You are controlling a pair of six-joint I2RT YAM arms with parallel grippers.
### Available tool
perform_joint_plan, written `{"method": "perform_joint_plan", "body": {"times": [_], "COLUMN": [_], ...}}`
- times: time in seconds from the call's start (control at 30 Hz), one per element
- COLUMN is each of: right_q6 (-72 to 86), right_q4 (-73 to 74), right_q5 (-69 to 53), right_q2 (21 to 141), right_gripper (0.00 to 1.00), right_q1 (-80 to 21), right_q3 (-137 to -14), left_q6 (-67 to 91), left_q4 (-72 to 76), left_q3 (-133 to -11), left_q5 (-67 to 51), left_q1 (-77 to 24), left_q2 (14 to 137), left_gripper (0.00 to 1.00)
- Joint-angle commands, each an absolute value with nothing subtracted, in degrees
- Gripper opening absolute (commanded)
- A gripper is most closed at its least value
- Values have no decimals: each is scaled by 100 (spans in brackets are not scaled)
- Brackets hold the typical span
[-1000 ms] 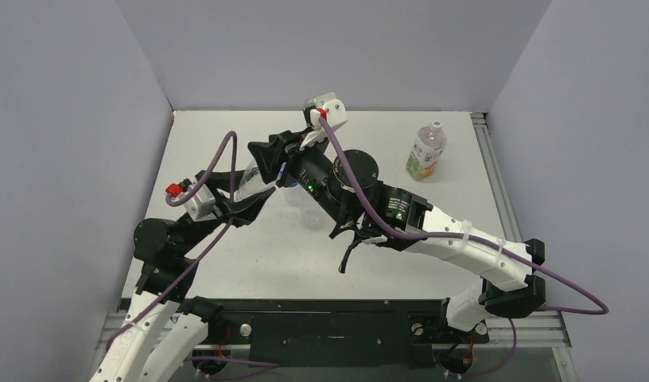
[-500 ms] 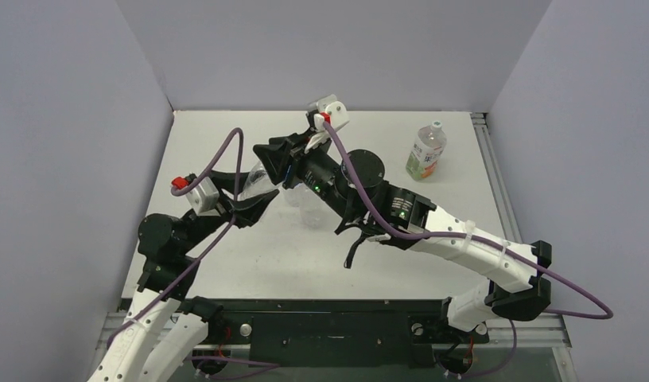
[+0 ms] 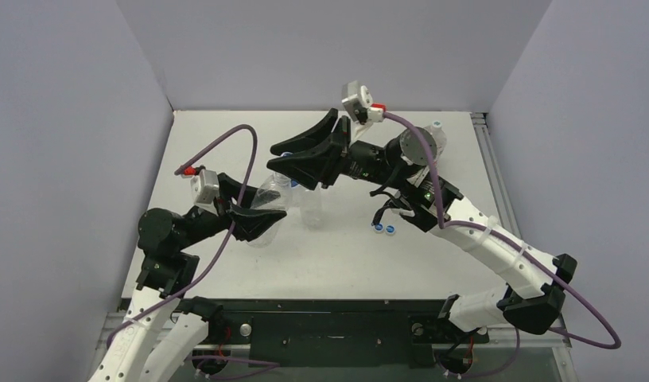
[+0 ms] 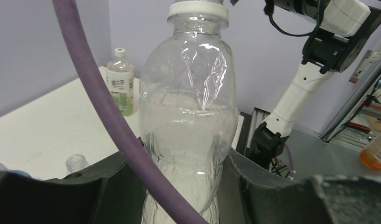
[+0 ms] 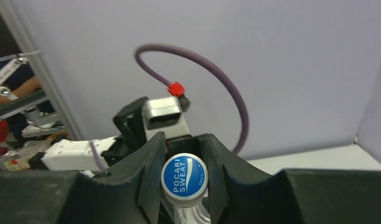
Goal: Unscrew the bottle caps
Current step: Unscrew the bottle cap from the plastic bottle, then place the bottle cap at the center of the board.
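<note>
Top external view showed the left pincer [image 3: 262, 216] clamped round the body of a plain clear bottle [image 3: 271, 193], which was tilted over the counter [image 3: 226, 143]. At that bottle's neck the right pincer [image 3: 289, 163] was closed on its blue cap [image 5: 185, 179], one finger on each side. The right wrist view read "POCARI SWEAT" on the cap's top. Just right of the held bottle, a second plain bottle [image 3: 312, 208] stood uncapped on the counter. Farther right of the held bottle, two loose caps [image 3: 378, 231] lay side by side near the right arm. Well to the right and toward the back wall stood a labelled bottle [image 4: 121, 84], largely hidden behind the right arm from above, its white cap [image 4: 119, 51] in place.
</note>
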State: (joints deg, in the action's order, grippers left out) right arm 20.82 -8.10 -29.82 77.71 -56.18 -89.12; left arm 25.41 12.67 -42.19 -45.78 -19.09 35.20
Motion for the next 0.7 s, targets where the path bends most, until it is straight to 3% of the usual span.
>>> {"method": "perform_joint_plan", "body": {"times": [0.0,0.07,0.23,0.43,0.67], "right_q6": [3125,3199,2609,1726,1684], "right_q4": [-2627,-2855,-1719,284,969], "right_q5": [-4719,-4704,-3845,-1337,991], "right_q2": [7444,7444,7278,7079,6869], "right_gripper": [0,0,0,0,0], "right_q1": [-5377,-5300,-4861,-4190,-3848], "right_q3": [-8796,-8816,-8915,-8663,-6523], "left_q6": [3228,3293,3110,2879,2537], "left_q4": [1652,1679,1575,1505,1450], "left_q3": [-4518,-4540,-4570,-4594,-4484], "left_q5": [-5423,-5485,-5468,-5598,-5412], "left_q1": [-1872,-1872,-1874,-1879,-1881], "left_q2": [3611,3626,3619,3489,3217], "left_gripper": [0,0,0,0,0]}}
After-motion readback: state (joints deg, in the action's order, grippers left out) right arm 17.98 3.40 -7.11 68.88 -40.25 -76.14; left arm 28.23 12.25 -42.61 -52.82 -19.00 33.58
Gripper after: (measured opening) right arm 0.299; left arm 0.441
